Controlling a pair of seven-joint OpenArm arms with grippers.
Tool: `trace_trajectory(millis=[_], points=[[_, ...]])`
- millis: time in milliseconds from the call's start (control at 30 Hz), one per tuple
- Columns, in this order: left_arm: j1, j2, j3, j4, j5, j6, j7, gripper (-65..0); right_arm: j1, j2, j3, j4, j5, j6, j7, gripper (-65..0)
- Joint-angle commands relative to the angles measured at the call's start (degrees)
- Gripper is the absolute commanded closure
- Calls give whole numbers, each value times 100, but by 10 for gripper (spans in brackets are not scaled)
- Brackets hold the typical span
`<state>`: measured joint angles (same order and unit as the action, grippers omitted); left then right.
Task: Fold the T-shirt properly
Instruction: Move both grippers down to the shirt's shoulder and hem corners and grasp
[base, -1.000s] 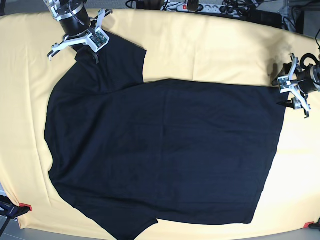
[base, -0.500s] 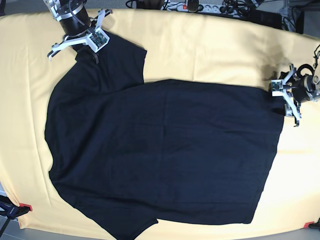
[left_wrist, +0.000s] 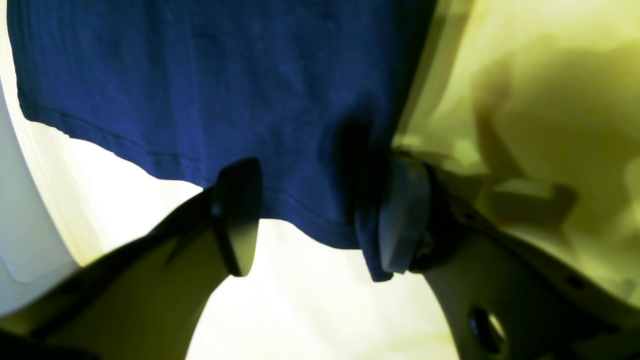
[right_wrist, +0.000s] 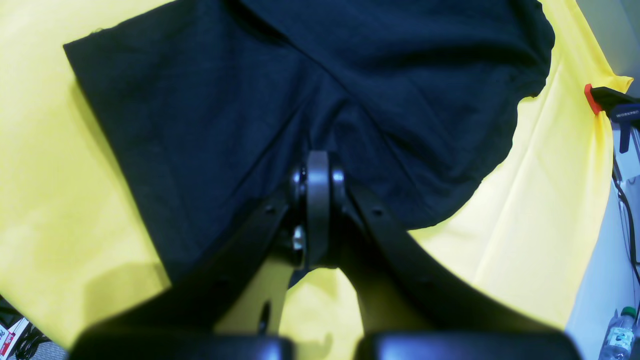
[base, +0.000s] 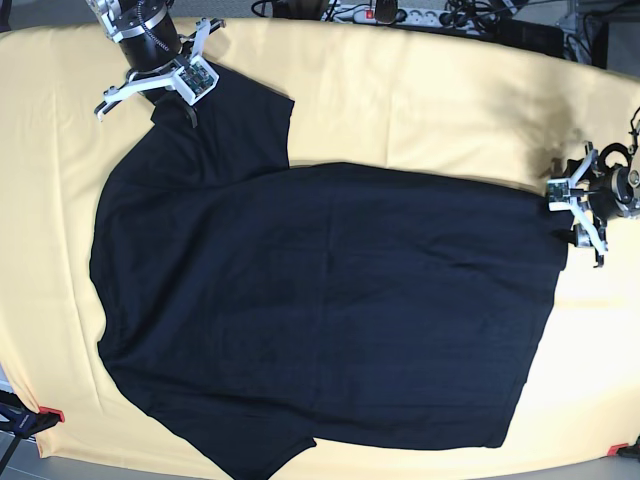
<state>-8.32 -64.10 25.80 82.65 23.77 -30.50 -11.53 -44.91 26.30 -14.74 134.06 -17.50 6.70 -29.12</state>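
Observation:
The black T-shirt (base: 320, 300) lies spread flat on the yellow cloth (base: 420, 100). At the right of the base view, my left gripper (base: 580, 212) is at the shirt's hem corner. The left wrist view shows the left gripper (left_wrist: 320, 220) open, with the hem of the T-shirt (left_wrist: 200, 75) between its fingers and the corner curled against the right-hand finger (left_wrist: 400, 215). At the top left, my right gripper (base: 185, 100) hovers well above the sleeve. Seen from its wrist camera, the right gripper (right_wrist: 317, 170) is shut on nothing, with the T-shirt (right_wrist: 225, 90) well below the fingertips.
Red clamps (base: 50, 413) (base: 617, 450) (right_wrist: 592, 97) pin the cloth at the table's front corners. A power strip and cables (base: 400, 15) lie behind the table's back edge. A bottle (right_wrist: 620, 335) stands off the table.
My left gripper has shifted in and down onto the shirt's hem corner, and that corner has bunched slightly. The right gripper has stayed put above the sleeve.

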Motion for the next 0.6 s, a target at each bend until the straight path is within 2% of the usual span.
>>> trace_trajectory(millis=[0,200,267,367,567], points=[[-66,-79,-61,31,-94,-55,-55,-355,-31,37,15,81,-24,-44,105,0],[118,205,-61,31,-199,-173,-50,-348,-31,37,15,81,-24,-46,105,0],[111,256,-61,33,-201,-170,-48,-257,-31,37,15,81,-24,-44,105,0],[109,286,-61,39,-199,-170,107,-10,-31,37,15,81,-24,-44,105,0],[111,282,-63,59,-199,-173,149,0,-28,37,17,81,-52,-52,105,0]])
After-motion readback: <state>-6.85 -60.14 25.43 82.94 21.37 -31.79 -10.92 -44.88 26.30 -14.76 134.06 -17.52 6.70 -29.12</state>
